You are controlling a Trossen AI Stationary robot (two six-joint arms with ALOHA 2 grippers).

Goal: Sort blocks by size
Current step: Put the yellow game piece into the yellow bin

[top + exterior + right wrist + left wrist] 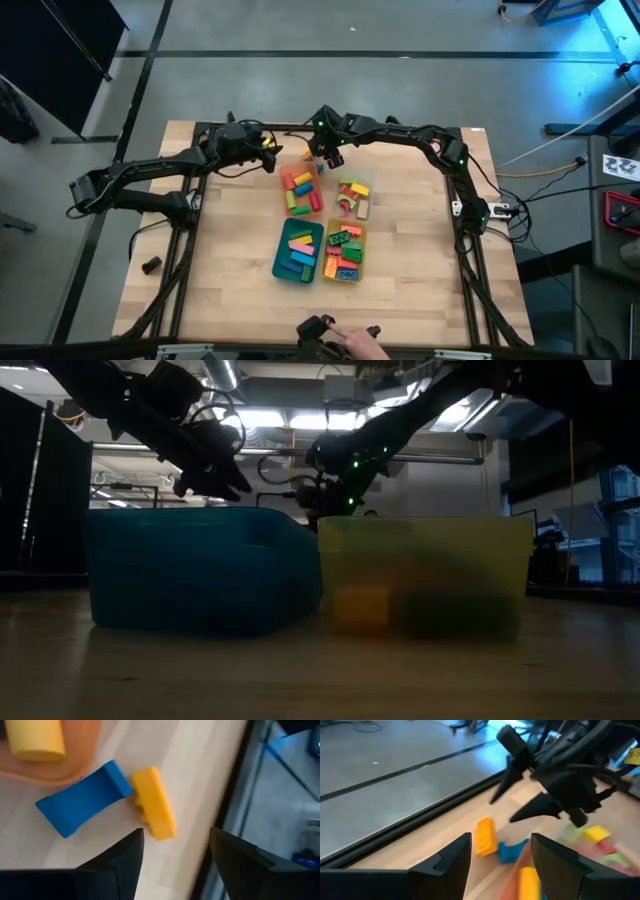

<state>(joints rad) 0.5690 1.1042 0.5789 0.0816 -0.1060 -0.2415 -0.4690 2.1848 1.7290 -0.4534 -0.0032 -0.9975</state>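
right wrist view: blue block (82,802) touching yellow block (154,803)

Four trays (300,262) sit two by two mid-table, holding blocks (345,255), while two loose blocks (115,795) lie touching on the table (230,270) just behind the far-left tray.

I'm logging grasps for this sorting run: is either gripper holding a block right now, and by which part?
Nothing is held. The right gripper is open above the loose yellow block and blue block; the left gripper is open too.
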